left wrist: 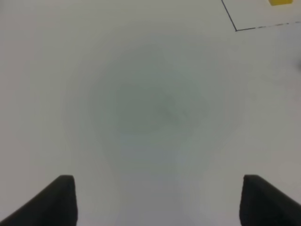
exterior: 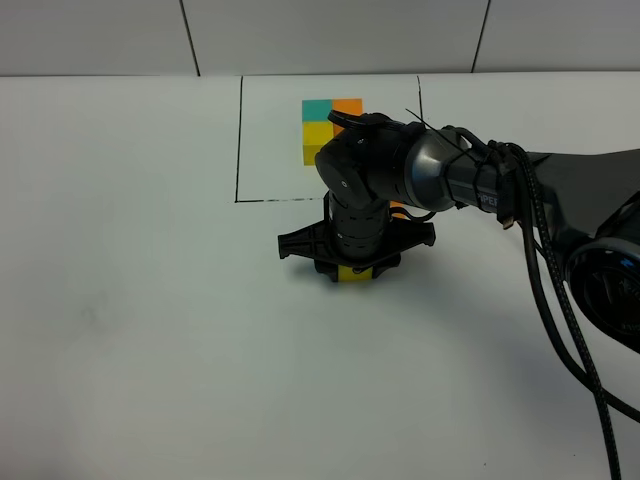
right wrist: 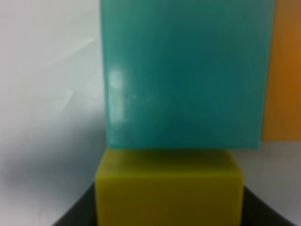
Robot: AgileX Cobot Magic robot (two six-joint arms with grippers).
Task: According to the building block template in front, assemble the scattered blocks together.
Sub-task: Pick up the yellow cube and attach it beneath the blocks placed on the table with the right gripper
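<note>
The building block template [exterior: 320, 125] lies at the back inside a thin black-lined rectangle [exterior: 240, 140]. My right gripper [exterior: 357, 264] reaches across the middle, points down and is shut on the yellow cube [exterior: 356, 275] on the table, just in front of the frame. In the right wrist view the yellow cube [right wrist: 169, 188] sits between the dark fingers [right wrist: 77, 217] and touches the teal cube [right wrist: 188, 70]. The orange cube [right wrist: 284, 70] stands beside the teal one. In the high view only an orange sliver [exterior: 397, 207] shows and the arm hides the teal cube. My left gripper [left wrist: 157, 202] is open and empty over bare table.
The white table [exterior: 130, 300] stretches wide on the left and in front. The right arm's black cables [exterior: 545, 290] hang at the right. A corner of the black frame line [left wrist: 231, 21] shows in the left wrist view.
</note>
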